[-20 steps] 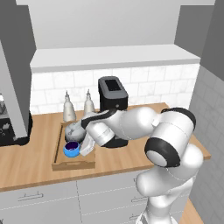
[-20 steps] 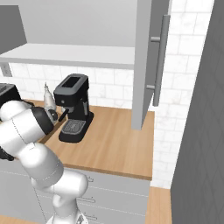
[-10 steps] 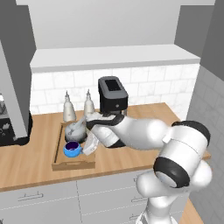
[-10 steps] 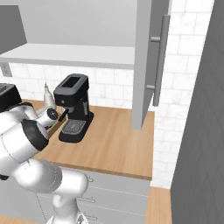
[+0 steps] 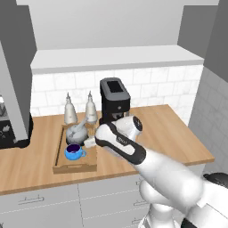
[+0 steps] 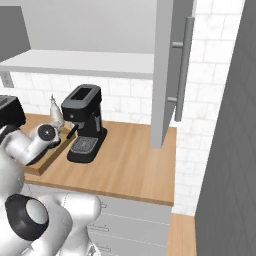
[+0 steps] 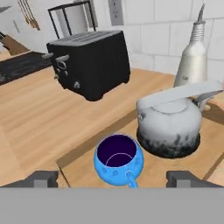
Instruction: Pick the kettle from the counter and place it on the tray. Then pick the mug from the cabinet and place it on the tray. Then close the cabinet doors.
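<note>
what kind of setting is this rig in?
A rendered home kitchen, by the look of it: a wooden counter under a white tile wall, a black coffee machine and a black toaster on it, and a kettle beside a blue mug on a tray.

Mug (image 7: 118, 162) — bright blue, with a dark violet inside; kettle (image 7: 169, 123) — silvery grey, mottled darker near its base; tray (image 5: 60, 158) — light wood; table (image 5: 173, 136) — light-brown wood grain over grey drawer fronts (image 5: 110, 195); two bottles (image 5: 69, 110) — pale grey; coffee machine (image 6: 84, 124) and toaster (image 7: 90, 63) — black; wall tiles (image 6: 132, 95) — white with faint marbling; cabinet door (image 6: 171, 55) — flat grey, silver bar handle (image 6: 182, 72).
</note>
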